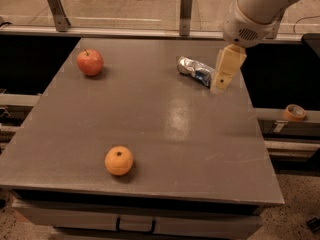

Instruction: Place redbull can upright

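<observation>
The redbull can (194, 69) lies on its side on the grey table (165, 134), at the back right. It is silver and blue and looks dented. My gripper (219, 87) hangs from the white arm just to the right of the can, at its right end and well above the tabletop. It covers a little of the can's right end. The gripper holds nothing that I can see.
A red apple (90, 62) sits at the back left and an orange (119, 160) near the front left. A roll of tape (294, 112) lies on a ledge beyond the table's right edge. Metal rail posts (186, 6) stand behind the table.
</observation>
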Action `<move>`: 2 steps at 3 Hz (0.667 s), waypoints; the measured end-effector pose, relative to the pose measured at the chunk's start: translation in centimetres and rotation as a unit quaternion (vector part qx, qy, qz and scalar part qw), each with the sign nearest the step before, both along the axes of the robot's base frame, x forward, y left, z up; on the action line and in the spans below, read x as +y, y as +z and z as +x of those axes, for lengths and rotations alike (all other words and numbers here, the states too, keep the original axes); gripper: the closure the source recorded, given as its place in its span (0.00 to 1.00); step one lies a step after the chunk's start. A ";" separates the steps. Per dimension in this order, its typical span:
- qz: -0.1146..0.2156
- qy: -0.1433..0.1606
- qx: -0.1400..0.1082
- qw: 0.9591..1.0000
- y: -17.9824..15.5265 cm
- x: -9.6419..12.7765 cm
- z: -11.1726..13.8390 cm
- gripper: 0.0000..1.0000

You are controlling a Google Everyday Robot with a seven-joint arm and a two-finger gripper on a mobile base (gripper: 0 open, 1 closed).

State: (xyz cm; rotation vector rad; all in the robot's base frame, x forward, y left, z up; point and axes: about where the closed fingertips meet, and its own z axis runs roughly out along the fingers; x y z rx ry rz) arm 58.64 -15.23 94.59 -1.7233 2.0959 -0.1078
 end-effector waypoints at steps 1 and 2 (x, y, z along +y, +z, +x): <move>0.012 -0.024 -0.007 1.000 -2.7 2.2 6.2 0.00; 0.011 -0.068 -0.001 0.998 -6.0 3.9 11.0 0.00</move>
